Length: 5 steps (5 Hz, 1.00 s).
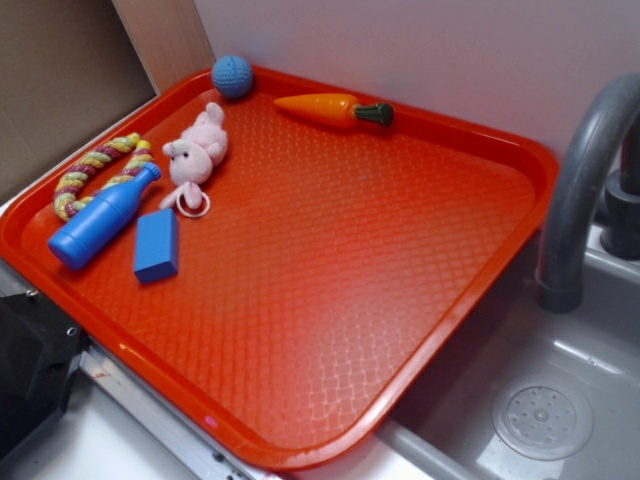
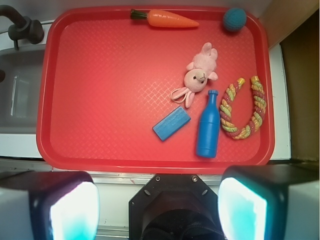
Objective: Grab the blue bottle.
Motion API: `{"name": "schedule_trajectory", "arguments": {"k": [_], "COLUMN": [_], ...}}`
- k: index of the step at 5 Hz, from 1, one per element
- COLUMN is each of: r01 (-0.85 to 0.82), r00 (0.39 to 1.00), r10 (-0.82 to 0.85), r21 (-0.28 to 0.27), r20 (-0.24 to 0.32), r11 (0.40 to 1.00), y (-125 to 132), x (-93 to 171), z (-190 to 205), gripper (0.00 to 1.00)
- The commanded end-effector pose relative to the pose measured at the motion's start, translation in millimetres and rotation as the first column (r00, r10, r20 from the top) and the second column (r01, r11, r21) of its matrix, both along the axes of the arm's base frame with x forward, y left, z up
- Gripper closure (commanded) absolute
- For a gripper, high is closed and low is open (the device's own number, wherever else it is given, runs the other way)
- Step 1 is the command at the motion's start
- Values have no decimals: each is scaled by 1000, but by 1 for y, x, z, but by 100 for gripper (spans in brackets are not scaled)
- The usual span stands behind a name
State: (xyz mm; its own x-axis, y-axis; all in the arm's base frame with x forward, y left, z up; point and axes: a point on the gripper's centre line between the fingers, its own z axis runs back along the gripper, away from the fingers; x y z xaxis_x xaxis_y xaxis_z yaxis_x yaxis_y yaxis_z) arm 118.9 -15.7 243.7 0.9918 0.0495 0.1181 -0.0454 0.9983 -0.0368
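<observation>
The blue bottle [image 1: 103,217] [image 2: 208,124] lies flat on the red tray [image 1: 400,330] [image 2: 100,100] at its left side in the exterior view, cap pointing toward the pink bunny. In the wrist view my gripper [image 2: 159,207] hovers high above, off the tray's near edge, open wide with nothing between its pads. The bottle lies ahead of it, slightly to the right. The gripper does not appear in the exterior view.
A flat blue block [image 1: 158,245] [image 2: 171,123] lies beside the bottle, a pink bunny [image 1: 197,152] [image 2: 198,75] and a rope ring [image 1: 100,172] [image 2: 243,108] flank it. A carrot [image 1: 332,108] and blue ball [image 1: 232,76] sit at the far edge. A sink with faucet [image 1: 580,180] adjoins.
</observation>
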Motion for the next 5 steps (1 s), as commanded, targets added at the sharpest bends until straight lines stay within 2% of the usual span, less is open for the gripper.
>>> {"name": "schedule_trajectory", "arguments": {"k": [1, 2, 3, 4, 5], "r01": [0, -69, -100, -130, -112], "r00": [1000, 998, 995, 991, 991], "r10": [0, 69, 100, 130, 117], "r21": [0, 1, 46, 51, 82], "r20": [0, 1, 2, -7, -60], "r11": [1000, 998, 994, 990, 990], "y": [0, 22, 41, 65, 88], "x": [0, 5, 10, 17, 20], "z": [0, -45, -71, -93, -129], "gripper": [0, 0, 0, 0, 0]}}
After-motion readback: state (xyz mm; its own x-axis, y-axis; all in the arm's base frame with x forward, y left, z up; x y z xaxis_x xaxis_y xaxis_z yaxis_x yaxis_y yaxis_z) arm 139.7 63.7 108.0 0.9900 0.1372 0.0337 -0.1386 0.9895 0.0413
